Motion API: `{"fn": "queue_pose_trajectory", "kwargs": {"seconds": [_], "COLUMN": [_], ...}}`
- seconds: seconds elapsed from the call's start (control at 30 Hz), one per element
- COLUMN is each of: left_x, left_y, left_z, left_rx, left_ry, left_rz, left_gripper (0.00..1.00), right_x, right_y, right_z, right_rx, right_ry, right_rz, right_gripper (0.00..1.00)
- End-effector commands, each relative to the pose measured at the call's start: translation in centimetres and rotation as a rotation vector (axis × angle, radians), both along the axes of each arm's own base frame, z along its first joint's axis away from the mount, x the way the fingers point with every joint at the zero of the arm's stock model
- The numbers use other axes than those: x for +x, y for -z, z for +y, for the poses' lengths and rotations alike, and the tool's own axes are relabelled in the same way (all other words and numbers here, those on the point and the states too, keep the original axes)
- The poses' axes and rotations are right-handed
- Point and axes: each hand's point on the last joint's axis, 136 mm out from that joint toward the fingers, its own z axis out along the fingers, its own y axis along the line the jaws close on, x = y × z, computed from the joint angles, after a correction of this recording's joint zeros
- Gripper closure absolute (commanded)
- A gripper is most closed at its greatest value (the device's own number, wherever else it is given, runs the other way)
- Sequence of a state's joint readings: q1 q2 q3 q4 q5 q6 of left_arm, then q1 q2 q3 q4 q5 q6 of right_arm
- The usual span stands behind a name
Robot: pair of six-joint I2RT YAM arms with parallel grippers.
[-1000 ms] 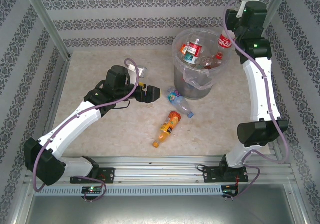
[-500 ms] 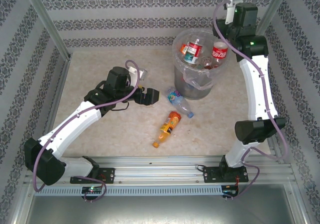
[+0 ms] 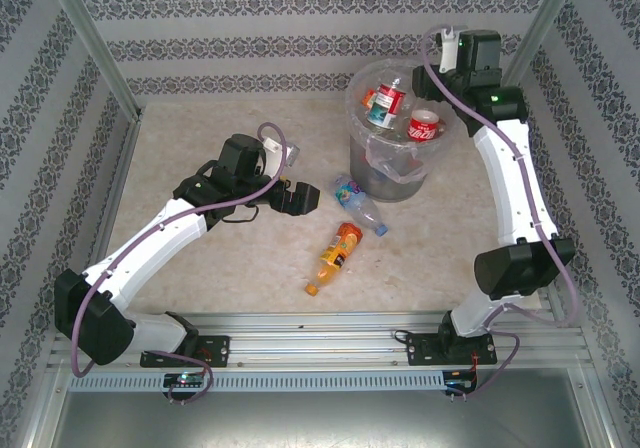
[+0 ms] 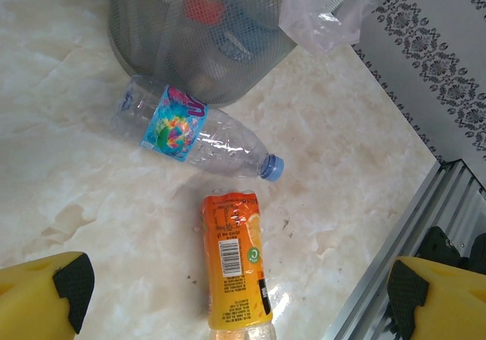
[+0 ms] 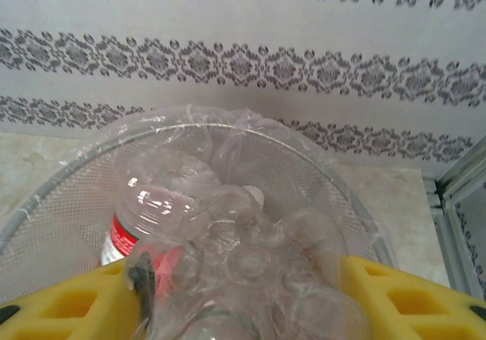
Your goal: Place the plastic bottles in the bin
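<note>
Overhead, the bin [image 3: 385, 173] is being shown standing at the far side of the table [image 3: 200, 148], with a clear liner folded over its rim. The right gripper [image 3: 430, 111] is being held above the right half of the bin, and a red-labelled bottle [image 3: 425, 126] is being gripped between its fingers, over the opening. A second bottle [image 3: 385, 100] with a red label is lying inside the bin among other clear ones. Two more are lying on the table in front of the bin: a blue-labelled bottle [image 3: 357, 200] near its foot and an orange bottle [image 3: 338, 253] closer to the arm bases. The left gripper [image 3: 300, 196] is being held well above the table, just left of the blue-labelled bottle, with its jaws spread wide and nothing between them.

From the left wrist, the yellow fingers [image 4: 45, 291] are being seen at the two lower corners, far apart. The orange bottle [image 4: 235, 272] is lying on the table between them, label up. Beyond it the blue-labelled bottle [image 4: 190, 131] is lying with its blue cap to the right and its base against or just beside the bin's mesh wall [image 4: 175, 59].

From the right wrist, the yellow fingers [image 5: 61, 302] are being closed on a crumpled clear bottle [image 5: 250, 279]. Under it the lined rim of the bin [image 5: 228, 131] is being shown, with a red-labelled one [image 5: 144, 203] lying inside.
</note>
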State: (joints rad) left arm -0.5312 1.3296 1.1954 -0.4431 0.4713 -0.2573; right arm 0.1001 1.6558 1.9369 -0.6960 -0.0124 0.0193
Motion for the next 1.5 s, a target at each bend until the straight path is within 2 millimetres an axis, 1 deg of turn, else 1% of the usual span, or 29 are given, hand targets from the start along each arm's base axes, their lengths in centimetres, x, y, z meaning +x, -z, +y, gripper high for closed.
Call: {"fn": "queue_pose_trajectory", "kwargs": {"seconds": [0.0,0.03,0.17,0.2,0.3,0.37,0.47,0.63,0.7,0.83,0.97,1.0,1.03,1.13,1.33,1.47], "left_x": [-0.8,-0.7,-0.4,-0.5,-0.7,-1.0,-1.1,-1.2,-1.5,-2.1,-2.5,-2.6,-2.6,-2.9,-3.3,-3.9], "left_y": [-0.2,0.0,1.0,1.3,2.1,2.6,3.4,4.7,5.3,6.8,8.2,8.7,9.1,10.2,11.9,13.2], "left_z": [-0.6,-0.7,-0.5,-0.4,0.1,0.3,0.3,-0.4,-0.6,-1.0,-1.5,-1.7,-2.0,-3.0,-4.3,-4.5], "left_rx": [-0.006,-0.006,0.008,0.013,0.032,0.044,0.047,0.078,0.104,0.153,0.199,0.206,0.211,0.225,0.269,0.314], "left_ry": [0.042,0.039,0.018,0.016,0.001,-0.001,-0.004,0.007,0.011,0.028,0.055,0.064,0.074,0.1,0.139,0.164], "left_rz": [-0.007,-0.001,0.019,0.026,0.036,0.051,0.068,0.092,0.096,0.105,0.111,0.118,0.121,0.131,0.146,0.159], "left_gripper": [0.0,0.0,0.0,0.0,0.0,0.0,0.0,0.0,0.0,0.0,0.0,0.0,0.0,0.0,0.0,0.0], "right_x": [-1.4,-1.5,-1.5,-1.3,-1.1,-1.2,-1.3,-1.8,-2.0,-2.2,-3.1,-3.3,-3.6,-4.7,-6.8,-8.9], "right_y": [0.6,0.8,2.7,2.9,4.6,5.3,6.2,7.6,7.7,7.2,5.0,4.4,3.9,2.5,0.4,-0.2], "right_z": [-0.8,-1.0,-1.0,-0.9,-0.9,-0.8,-0.7,-0.7,-0.4,-0.1,-0.2,-0.3,-0.3,-0.4,0.0,0.2], "right_rx": [0.052,0.077,0.119,0.124,0.127,0.126,0.119,0.088,0.094,0.107,0.133,0.141,0.149,0.162,0.202,0.245], "right_ry": [0.042,0.046,0.048,0.044,0.049,0.039,0.034,0.018,0.003,-0.01,-0.002,-0.001,0.001,0.003,-0.016,-0.013], "right_rz": [-0.002,-0.012,-0.018,-0.027,-0.019,-0.018,-0.012,0.014,0.013,0.017,-0.002,-0.004,-0.002,-0.004,-0.006,0.005], "right_gripper": [0.49,0.49,0.49,0.49,0.49,0.49,0.49,0.48,0.48,0.44,0.33,0.26,0.17,0.02,0.02,0.02]}}
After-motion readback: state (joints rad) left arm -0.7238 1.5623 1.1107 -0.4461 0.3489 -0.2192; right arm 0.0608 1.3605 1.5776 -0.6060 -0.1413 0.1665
